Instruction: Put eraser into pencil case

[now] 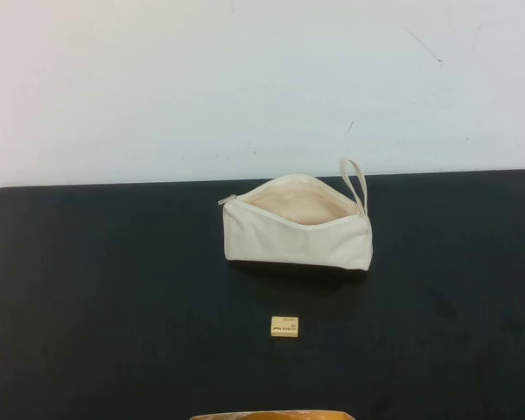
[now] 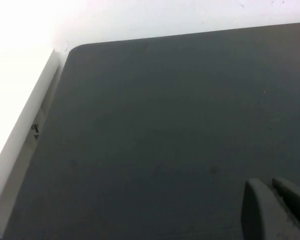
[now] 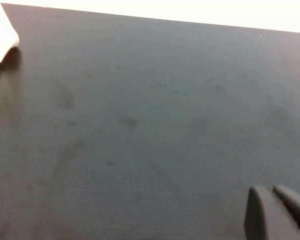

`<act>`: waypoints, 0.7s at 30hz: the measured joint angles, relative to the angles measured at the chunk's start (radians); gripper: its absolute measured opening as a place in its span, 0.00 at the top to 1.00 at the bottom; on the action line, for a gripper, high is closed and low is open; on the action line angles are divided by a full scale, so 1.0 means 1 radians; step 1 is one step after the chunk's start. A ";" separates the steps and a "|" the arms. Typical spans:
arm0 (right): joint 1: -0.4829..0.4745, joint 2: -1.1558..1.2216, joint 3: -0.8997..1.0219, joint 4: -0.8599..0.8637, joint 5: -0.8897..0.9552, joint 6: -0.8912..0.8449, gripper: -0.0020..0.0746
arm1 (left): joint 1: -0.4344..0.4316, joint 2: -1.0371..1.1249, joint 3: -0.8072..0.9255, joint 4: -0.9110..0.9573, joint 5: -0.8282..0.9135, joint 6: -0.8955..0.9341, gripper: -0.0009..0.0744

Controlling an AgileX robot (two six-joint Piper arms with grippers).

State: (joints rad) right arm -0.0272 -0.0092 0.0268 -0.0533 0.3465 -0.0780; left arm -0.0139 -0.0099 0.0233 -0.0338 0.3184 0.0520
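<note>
The cream-white pencil case stands on the black table at the middle back. Its zip is open, the beige lining shows, and its loop strap sticks up at the right end. The small tan-yellow eraser lies flat on the table a little in front of the case, apart from it. Neither arm shows in the high view. My left gripper hovers over bare table near its front edge, fingers together and empty. My right gripper hovers over bare table, fingers together and empty.
A white wall runs behind the table. A tan-orange object pokes in at the front edge. A white ledge borders the table's left side. A white rounded corner shows at the edge of the right wrist view.
</note>
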 joint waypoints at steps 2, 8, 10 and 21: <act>0.000 0.000 0.000 0.000 0.000 0.000 0.98 | 0.000 0.000 0.000 0.000 0.000 0.000 0.99; 0.000 0.000 0.000 0.000 0.000 0.000 0.98 | 0.000 0.000 0.000 -0.149 -0.016 -0.027 0.99; 0.000 0.000 0.000 0.000 0.000 0.000 0.98 | 0.000 0.000 0.002 -0.292 -0.034 -0.052 0.99; 0.000 0.000 0.000 0.000 0.000 0.000 0.98 | 0.000 0.000 0.002 -0.928 -0.118 -0.081 0.99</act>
State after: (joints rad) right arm -0.0272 -0.0092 0.0268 -0.0533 0.3465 -0.0780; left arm -0.0139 -0.0099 0.0253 -0.9617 0.2000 -0.0293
